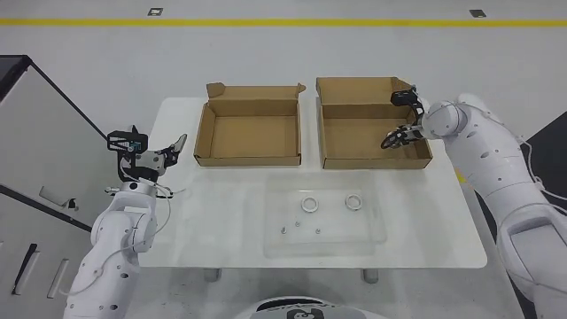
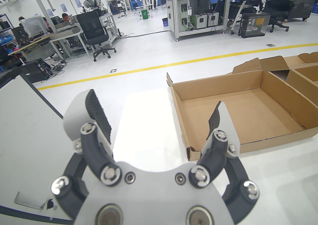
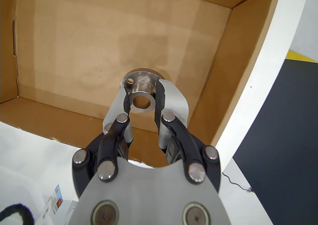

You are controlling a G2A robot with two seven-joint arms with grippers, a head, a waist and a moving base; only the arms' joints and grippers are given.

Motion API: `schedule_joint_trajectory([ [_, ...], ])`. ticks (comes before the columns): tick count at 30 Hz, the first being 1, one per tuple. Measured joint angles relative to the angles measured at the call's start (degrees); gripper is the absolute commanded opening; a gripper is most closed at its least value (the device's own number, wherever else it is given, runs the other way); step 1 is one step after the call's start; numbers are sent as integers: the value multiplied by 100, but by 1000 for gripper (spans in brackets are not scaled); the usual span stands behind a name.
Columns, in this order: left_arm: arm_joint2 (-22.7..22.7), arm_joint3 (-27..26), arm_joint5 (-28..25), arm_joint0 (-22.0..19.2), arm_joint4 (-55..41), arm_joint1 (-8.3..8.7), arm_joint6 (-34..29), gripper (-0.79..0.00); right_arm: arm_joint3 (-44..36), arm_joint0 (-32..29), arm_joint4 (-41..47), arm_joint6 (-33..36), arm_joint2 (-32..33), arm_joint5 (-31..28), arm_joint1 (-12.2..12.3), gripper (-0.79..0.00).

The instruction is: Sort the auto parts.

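My right gripper (image 3: 143, 95) is shut on a metal flanged bushing (image 3: 141, 89), a short tube on a round flange with small holes. It hangs over the near right corner of the right cardboard box (image 1: 350, 120), where the top view shows the right gripper (image 1: 396, 138). My left gripper (image 2: 159, 114) stands open with nothing between its fingers, above the table's left edge beside the left cardboard box (image 2: 248, 112); in the top view the left gripper (image 1: 168, 153) sits left of that left box (image 1: 248, 133). Two metal rings (image 1: 310, 204) (image 1: 353, 201) and small screws (image 1: 299, 225) lie in the clear tray (image 1: 376, 230).
The two open boxes stand side by side at the back of the white table (image 1: 221, 221), with bare brown floors. A grey panel (image 1: 35, 133) stands left of the table, close to the left arm. The clear tray takes up the middle front.
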Motion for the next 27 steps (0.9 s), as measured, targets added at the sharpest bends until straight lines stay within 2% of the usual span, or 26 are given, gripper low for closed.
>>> schedule_joint_trajectory([
  [17, 0, 0, 0, 0, 0, 0, 0, 0, 530, 162, -163, -165, -196, -29, -191, -779],
  [20, 0, 0, 0, 0, 0, 0, 0, 0, 588, 184, -167, -188, -222, -37, -225, -603],
  [23, 0, 0, 0, 0, 0, 0, 0, 0, 626, 202, -158, -201, -238, -43, -256, -533],
  [27, 0, 0, 0, 0, 0, 0, 0, 0, 679, 235, -157, -232, -237, -68, -285, -477],
])
